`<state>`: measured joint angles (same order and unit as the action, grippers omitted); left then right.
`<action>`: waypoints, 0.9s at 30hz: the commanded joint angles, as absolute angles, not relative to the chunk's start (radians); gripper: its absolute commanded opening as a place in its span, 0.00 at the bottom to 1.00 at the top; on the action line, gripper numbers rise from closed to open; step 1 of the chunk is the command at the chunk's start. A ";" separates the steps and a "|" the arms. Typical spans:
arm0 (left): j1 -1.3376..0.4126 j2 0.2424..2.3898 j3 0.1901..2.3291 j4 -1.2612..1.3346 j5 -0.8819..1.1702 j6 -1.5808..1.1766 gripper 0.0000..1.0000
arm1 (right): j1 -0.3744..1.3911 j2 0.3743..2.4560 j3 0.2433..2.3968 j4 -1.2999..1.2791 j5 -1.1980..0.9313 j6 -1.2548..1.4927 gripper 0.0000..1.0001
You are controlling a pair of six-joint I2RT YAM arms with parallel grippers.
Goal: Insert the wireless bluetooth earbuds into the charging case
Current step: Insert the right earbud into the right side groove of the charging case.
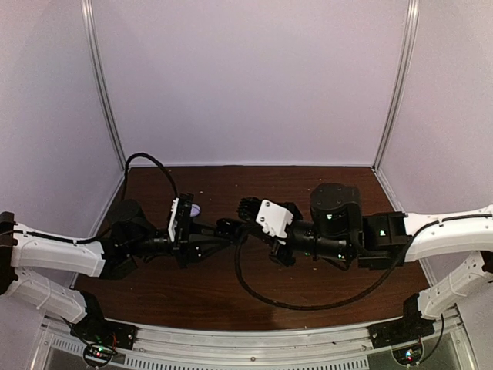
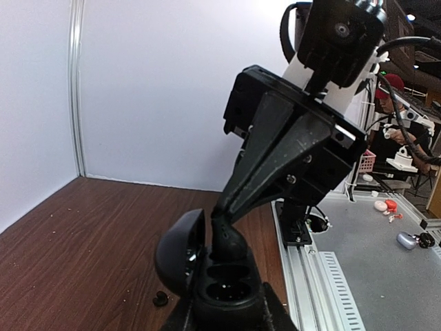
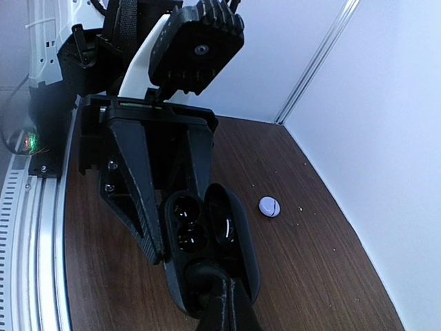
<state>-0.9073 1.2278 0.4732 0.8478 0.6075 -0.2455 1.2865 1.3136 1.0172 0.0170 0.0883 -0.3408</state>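
My left gripper [image 2: 227,314] is shut on the black charging case [image 2: 231,279], holding it above the table with its lid [image 2: 180,252] open. My right gripper [image 3: 222,293] is shut on a small rounded black earbud [image 3: 201,270] and presses it into the end of the case [image 3: 186,227] nearest to it. Beside it, two dark hollows show glints. I cannot tell whether the bud is seated. A second black earbud [image 2: 160,298] lies on the table below the case. From above, the left gripper [image 1: 219,231] and the right gripper [image 1: 245,235] meet at mid-table.
A small round white thing [image 3: 269,207] lies on the brown table [image 3: 310,276] just beyond the case, near the white side wall [image 3: 386,138]. A black cable [image 1: 308,302] loops across the table in front of the right arm. An aluminium rail [image 2: 303,276] runs along the near edge.
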 commanded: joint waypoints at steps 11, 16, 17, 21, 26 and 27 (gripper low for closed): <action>-0.913 1.224 0.483 0.951 0.577 -0.268 0.00 | 1.309 1.356 1.052 0.008 0.084 -0.352 0.00; -0.912 1.219 0.478 0.964 0.574 -0.270 0.00 | 1.309 1.370 1.050 -0.028 0.033 -0.354 0.00; -0.913 1.218 0.476 0.971 0.571 -0.274 0.00 | 1.309 1.374 1.050 -0.031 0.027 -0.353 0.00; -0.913 1.207 0.456 1.011 0.552 -0.287 0.00 | 1.308 1.388 1.055 -0.051 0.014 -0.342 0.00; -0.913 1.195 0.450 1.018 0.563 -0.278 0.00 | 1.290 1.378 1.024 -0.021 0.003 -0.309 0.00; -0.913 1.194 0.449 1.016 0.564 -0.278 0.00 | 1.285 1.377 1.023 -0.022 0.002 -0.303 0.00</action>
<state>-0.9070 1.2247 0.4427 0.8753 0.5812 -0.2737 1.2903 1.3636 1.0409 -0.0067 0.0792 -0.3351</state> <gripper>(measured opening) 0.239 0.004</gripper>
